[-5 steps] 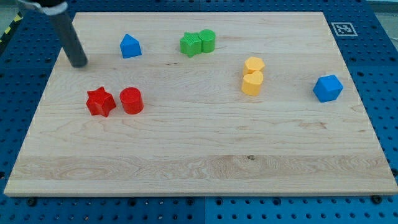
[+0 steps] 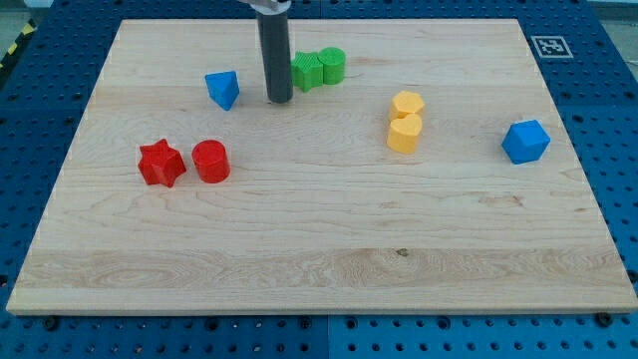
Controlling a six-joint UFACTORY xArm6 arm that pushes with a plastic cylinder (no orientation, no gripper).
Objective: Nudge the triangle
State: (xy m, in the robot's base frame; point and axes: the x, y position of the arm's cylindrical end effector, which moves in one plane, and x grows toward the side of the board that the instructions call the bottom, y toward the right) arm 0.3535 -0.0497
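Pale wooden desk (image 2: 319, 259) on blue pegboard. Far left: blue triangle (image 2: 223, 89), tilted. Just right of it, apart: my tip (image 2: 279, 100), a plain rod with no gripper, beside green blocks (image 2: 318, 69). Nearer left: red star (image 2: 160, 164), red cylinder (image 2: 210, 161).

We have a single camera view, set high in front of the wooden board (image 2: 319, 249) and tilted down toward it, facing 12 o'clock. It stands far enough back that the whole board fits, with the blue pegboard table (image 2: 618, 150) showing along every edge. The rod enters from 12 o'clock, and a fiducial marker (image 2: 550, 46) sits at about 2 o'clock.
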